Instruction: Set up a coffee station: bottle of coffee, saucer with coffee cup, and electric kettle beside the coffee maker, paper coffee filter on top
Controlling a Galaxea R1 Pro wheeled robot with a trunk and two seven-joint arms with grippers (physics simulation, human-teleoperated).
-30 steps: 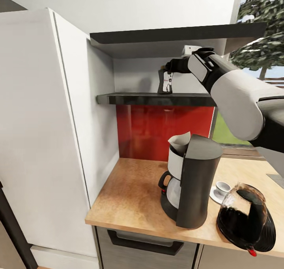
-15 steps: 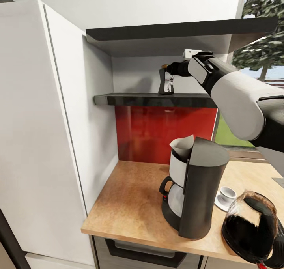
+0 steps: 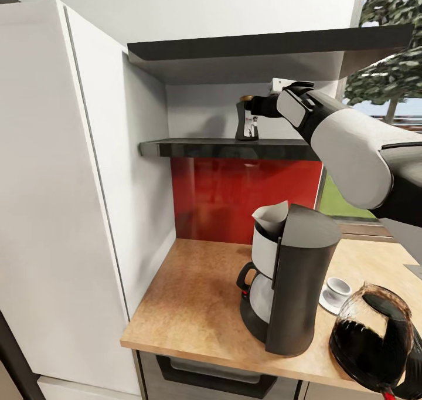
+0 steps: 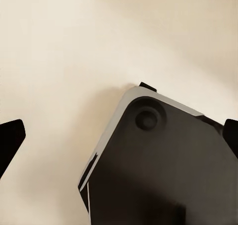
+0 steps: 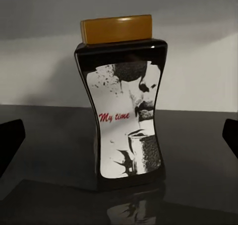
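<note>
While our right gripper (image 3: 253, 104) hovers beside it, jaws spread wide and holding nothing, the dark waisted coffee bottle with an amber lid (image 5: 123, 106) stands upright on the black kitchen shelf (image 3: 228, 148), "My time" label readable wrist-side, left jaws parted too, nothing held.

Black coffee bottle (image 5: 124, 111) with amber lid, black-and-white label, red lettering; red backsplash (image 3: 234, 195); tan countertop (image 3: 193, 300).
</note>
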